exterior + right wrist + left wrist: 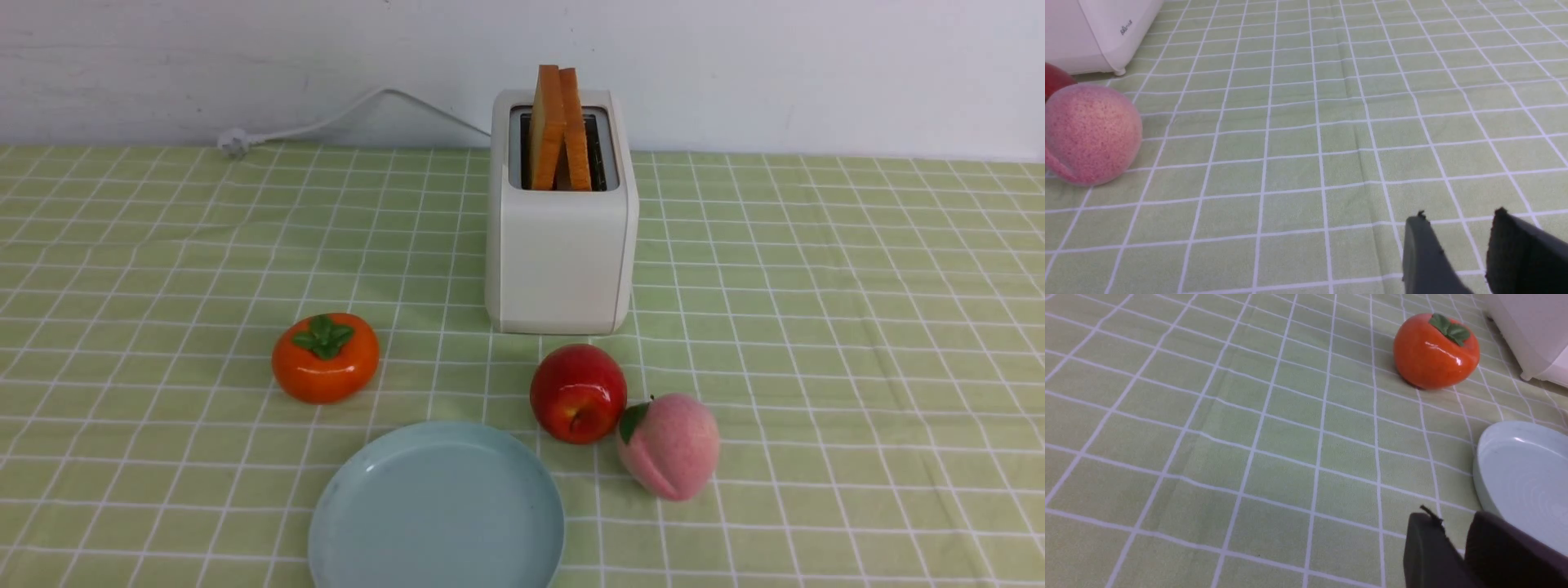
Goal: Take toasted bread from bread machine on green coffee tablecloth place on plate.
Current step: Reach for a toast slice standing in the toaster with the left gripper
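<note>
Both claws low over the checked cloth, toast standing in the toaster.

The left gripper [1455,524] hangs low over the light yellow-green, white-gridded tablecloth [816,327], near the rim of the round pale blue-green plate [437,506], its dark jaws slightly parted around nothing. The right gripper [1459,222] hangs low too, its jaws wider apart and gripping nothing. Beyond the plate sit a glossy orange persimmon [325,358], a shiny red apple [578,393] and a fuzzy pink peach [669,445]. Farthest back, the boxy white bread machine [562,261] holds the toasted bread [545,126], two golden slices upright in its slots, leaning together.
</note>
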Tool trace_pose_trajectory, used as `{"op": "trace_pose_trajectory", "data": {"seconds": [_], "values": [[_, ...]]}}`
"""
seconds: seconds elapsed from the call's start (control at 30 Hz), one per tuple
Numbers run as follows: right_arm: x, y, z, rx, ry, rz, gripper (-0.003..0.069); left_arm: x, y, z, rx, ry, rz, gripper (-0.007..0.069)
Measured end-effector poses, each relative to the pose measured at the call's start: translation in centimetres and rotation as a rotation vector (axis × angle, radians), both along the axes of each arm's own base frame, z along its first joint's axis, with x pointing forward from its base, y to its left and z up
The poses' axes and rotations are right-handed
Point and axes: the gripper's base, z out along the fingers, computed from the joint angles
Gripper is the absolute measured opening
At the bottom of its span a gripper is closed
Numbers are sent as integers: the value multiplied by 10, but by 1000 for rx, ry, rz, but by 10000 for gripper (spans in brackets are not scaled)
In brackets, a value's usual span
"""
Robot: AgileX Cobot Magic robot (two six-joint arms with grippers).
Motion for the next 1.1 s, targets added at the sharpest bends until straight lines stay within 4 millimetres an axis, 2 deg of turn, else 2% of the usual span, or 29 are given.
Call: {"op": "trace_pose_trajectory", "data": {"seconds": [0.3, 0.63, 0.8, 0.87, 1.0, 1.1], "values": [[0, 0, 0, 0, 0, 0, 240, 2, 0, 6, -14, -68, 9, 148], [0, 0, 0, 0, 0, 0, 240, 5, 2, 28, -305, -300, 67, 155], [0, 0, 0, 0, 0, 0, 240, 4, 3, 31, -421, -329, 89, 158], [0, 0, 1, 9, -12, 2, 240, 4, 3, 32, -526, -333, 103, 161], [3, 4, 9, 175, -125, 2, 240, 4, 2, 34, -777, -314, 122, 162], [5, 5, 21, 329, -258, -8, 240, 1, -3, 49, -781, -309, 65, 141]]}}
